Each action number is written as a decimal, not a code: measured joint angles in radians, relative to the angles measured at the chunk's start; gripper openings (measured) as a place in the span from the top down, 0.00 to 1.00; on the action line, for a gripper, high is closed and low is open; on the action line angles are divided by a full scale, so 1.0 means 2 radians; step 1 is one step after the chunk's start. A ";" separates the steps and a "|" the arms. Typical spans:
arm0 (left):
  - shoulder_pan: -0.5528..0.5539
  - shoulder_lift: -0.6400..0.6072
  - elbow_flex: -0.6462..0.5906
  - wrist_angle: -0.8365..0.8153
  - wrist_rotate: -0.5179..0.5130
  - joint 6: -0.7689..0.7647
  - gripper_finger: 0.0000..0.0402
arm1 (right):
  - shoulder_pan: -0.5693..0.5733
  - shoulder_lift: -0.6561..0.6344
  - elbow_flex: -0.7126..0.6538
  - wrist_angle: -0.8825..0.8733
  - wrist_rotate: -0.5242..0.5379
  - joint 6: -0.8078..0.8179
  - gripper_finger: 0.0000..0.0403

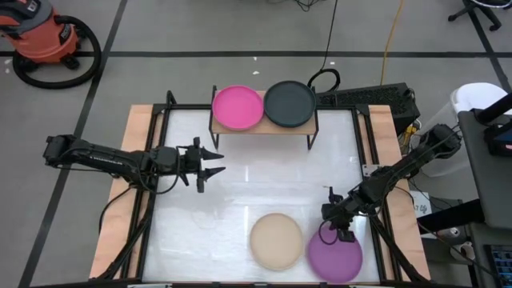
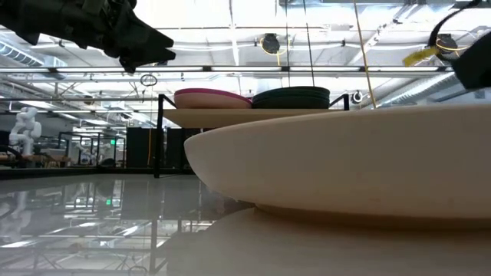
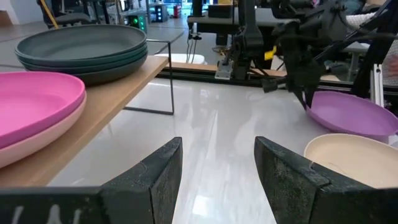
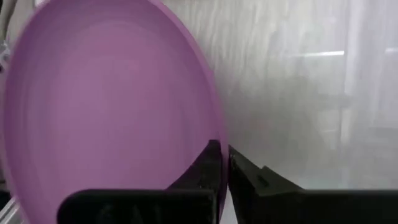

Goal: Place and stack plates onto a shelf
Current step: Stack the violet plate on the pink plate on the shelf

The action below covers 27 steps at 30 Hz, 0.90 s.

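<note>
The shelf (image 1: 264, 126) stands at the table's far edge on thin black legs. On it, a magenta plate (image 1: 238, 107) rests on a salmon pink one (image 3: 37, 140), and beside them is a dark stack (image 1: 290, 103) of teal plates on charcoal (image 3: 87, 50). A beige plate (image 1: 277, 240) and a purple plate (image 1: 335, 256) lie near the table's near edge. My right gripper (image 1: 337, 229) is shut on the purple plate's rim. My left gripper (image 1: 212, 162) hovers open above the table's left half, pointing right, and holds nothing. My right gripper pinches the purple plate's rim (image 4: 214, 134) on the plate's far side, one finger inside the plate (image 4: 202, 165) and one outside (image 4: 255, 177). It comes slanting down from the table's right. Whether the plate is lifted off the table I cannot tell.
The white table top has wooden side strips (image 1: 138, 160) and black frame rails. The beige plate lies close beside the purple one, on its left. Bare table stretches between the shelf and the two near plates. A red vacuum (image 1: 44, 40) stands on the floor beyond the table.
</note>
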 joint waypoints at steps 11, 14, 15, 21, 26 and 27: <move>0.000 0.000 0.000 0.000 0.000 0.003 0.49 | -0.014 -0.135 0.048 -0.040 0.132 -0.070 1.00; 0.000 0.000 0.000 0.001 0.000 0.004 0.49 | -0.028 -0.167 0.062 -0.021 0.205 -0.121 1.00; 0.000 0.000 0.000 0.003 0.000 0.006 0.49 | -0.036 -0.176 0.063 -0.006 0.239 -0.138 1.00; 0.000 -0.010 0.000 0.020 -0.002 0.031 0.49 | -0.123 -0.192 0.066 0.175 0.411 -0.267 1.00; 0.000 -0.036 0.000 0.023 -0.014 0.041 0.49 | -0.220 -0.150 0.067 0.406 0.420 -0.360 1.00; 0.000 -0.040 0.000 0.021 -0.014 0.041 0.49 | -0.241 -0.136 0.067 0.443 0.406 -0.366 1.00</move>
